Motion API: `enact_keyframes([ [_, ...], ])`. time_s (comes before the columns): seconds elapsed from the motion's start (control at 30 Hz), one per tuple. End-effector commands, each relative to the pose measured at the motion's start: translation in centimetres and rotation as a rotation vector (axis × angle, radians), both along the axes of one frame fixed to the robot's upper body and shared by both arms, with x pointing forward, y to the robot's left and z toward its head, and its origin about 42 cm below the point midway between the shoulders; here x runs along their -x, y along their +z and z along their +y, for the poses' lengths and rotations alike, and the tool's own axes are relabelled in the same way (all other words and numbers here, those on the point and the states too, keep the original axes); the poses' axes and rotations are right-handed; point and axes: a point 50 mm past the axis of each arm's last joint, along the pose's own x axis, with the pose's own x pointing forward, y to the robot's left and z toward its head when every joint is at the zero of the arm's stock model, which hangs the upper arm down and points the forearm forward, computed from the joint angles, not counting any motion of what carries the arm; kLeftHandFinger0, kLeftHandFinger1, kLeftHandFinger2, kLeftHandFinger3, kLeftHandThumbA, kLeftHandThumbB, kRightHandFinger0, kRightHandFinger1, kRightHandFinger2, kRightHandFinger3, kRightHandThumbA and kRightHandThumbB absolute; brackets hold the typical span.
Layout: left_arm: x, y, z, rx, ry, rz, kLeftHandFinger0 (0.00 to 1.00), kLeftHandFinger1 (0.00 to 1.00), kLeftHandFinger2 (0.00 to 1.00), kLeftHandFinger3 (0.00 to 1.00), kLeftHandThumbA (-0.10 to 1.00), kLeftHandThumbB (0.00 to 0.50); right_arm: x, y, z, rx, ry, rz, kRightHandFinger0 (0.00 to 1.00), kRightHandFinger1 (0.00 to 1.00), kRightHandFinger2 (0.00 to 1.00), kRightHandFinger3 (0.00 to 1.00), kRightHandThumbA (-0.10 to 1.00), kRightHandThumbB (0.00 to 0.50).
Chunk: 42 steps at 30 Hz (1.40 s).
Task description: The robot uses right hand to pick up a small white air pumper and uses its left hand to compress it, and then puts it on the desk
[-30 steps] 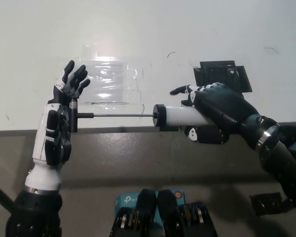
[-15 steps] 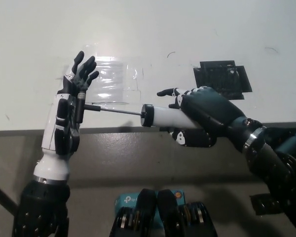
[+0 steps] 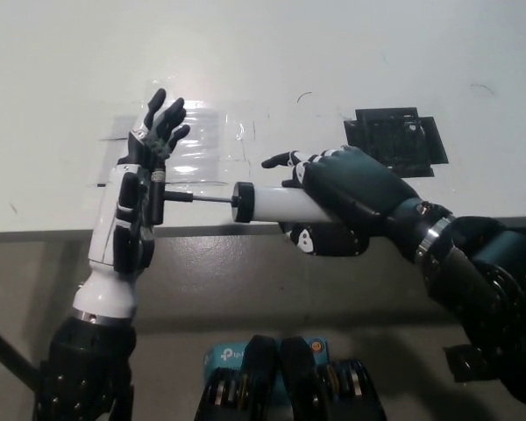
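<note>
Head view: right hand [image 3: 346,197] around air pumper [image 3: 272,203], left hand [image 3: 140,197] against its handle.

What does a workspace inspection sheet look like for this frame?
Surface: white desk, front edge visible.
Job's things: white air pumper held level above the desk edge, rod partly extended.
Clutter: clear plastic sheet; black square object.
Hands: right hand shut on the pumper barrel; left hand open, palm against the rod's end.
Cables: nothing seen.
Surroundings: grey floor; teal box below.
</note>
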Motion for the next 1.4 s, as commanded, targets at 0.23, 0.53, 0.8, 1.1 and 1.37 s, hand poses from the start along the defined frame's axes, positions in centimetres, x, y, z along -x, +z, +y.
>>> enact_keyframes([
  [0.23,0.6,1.4,-2.6,-0.043,-0.034,-0.067,1.00,1.00,1.00,1.00,1.00,0.270,-0.1,3.2,2.1,0.003,0.040,-0.094,0.00,0.45,0.84,0.79,-0.10,0.185],
  [0.53,0.8,1.2,-3.3,-0.047,-0.047,-0.063,1.00,1.00,1.00,1.00,1.00,0.260,-0.2,3.2,2.2,0.005,0.043,-0.099,0.00,0.27,0.62,0.47,-0.10,0.196],
  [0.8,1.0,0.7,-2.5,-0.056,-0.027,-0.036,1.00,1.00,1.00,1.00,1.00,0.292,-0.5,3.0,1.5,0.021,0.014,-0.113,0.00,0.38,0.87,0.63,-0.10,0.182],
  [1.1,0.3,-0.5,4.5,-0.053,0.139,-0.006,1.00,1.00,1.00,1.00,1.00,0.256,-4.7,5.1,-5.3,0.011,-0.149,-0.060,0.01,0.51,0.84,0.75,-0.10,0.122],
  [1.37,0.9,-2.7,8.8,-0.063,0.223,0.034,1.00,1.00,1.00,1.00,1.00,0.237,-11.0,8.2,-9.8,-0.002,-0.342,0.004,0.05,0.55,0.84,1.00,-0.10,0.144],
])
